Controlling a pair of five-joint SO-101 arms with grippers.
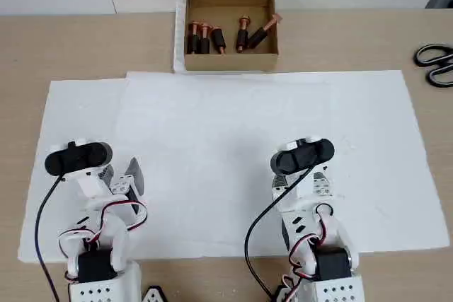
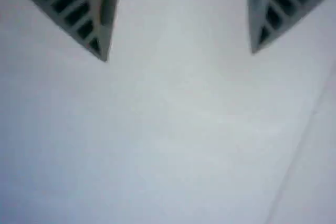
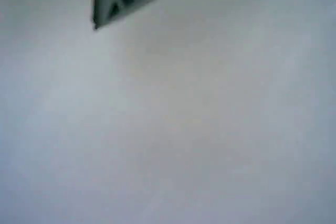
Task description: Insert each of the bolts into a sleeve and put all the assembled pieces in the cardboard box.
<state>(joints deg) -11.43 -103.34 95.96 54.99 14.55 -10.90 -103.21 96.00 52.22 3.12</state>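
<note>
White paper (image 1: 233,125) is spread beneath both parked arms. The work is judged complete, since the sleeved bolts (image 1: 205,38) are laid inside the cardboard box (image 1: 230,62). The left gripper (image 2: 178,55) is held with jaws apart and empty, with nothing left to grasp, while the right gripper's (image 1: 299,175) state cannot be told.

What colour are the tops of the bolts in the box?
The bolt tops are coppery orange, clearest in the high view.
</note>
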